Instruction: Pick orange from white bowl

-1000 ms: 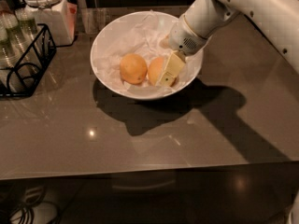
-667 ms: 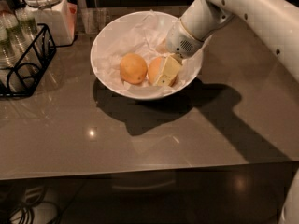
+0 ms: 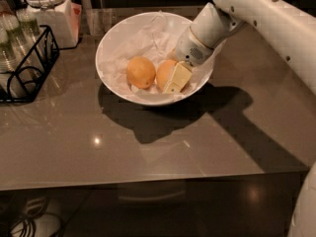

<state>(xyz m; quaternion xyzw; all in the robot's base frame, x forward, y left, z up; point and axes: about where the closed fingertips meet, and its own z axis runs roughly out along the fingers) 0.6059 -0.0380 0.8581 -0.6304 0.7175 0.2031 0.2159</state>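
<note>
Hand (image 3: pixel 177 75) down inside the white bowl (image 3: pixel 106 43), at the end of the pale arm (image 3: pixel 256 14) that slants in from above and behind it. The orange (image 3: pixel 164 73) sits right against the hand, touching it, on the crumpled white paper (image 3: pixel 148 33) that lines the bowl. A second fruit (image 3: pixel 140 72), more oval, lies just past the orange on the side away from the hand, very close to it or touching. The bowl rests on the brown worktop (image 3: pixel 98 142). Well beyond the bowl from the hand stand a white lidded jar (image 3: pixel 49 9) and a black wire rack (image 3: pixel 29 68).

You appear to be at the grasping step: the hand is at the orange, but nothing has been lifted. You cannot tell from this view whether the hand is apart around the fruit or already clamped on it.

Your next move probably calls for a firm hold on the orange alone, then a straight lift clear of the rim. Watch that the second fruit is not nudged, and that the paper does not come up with the hand
</note>
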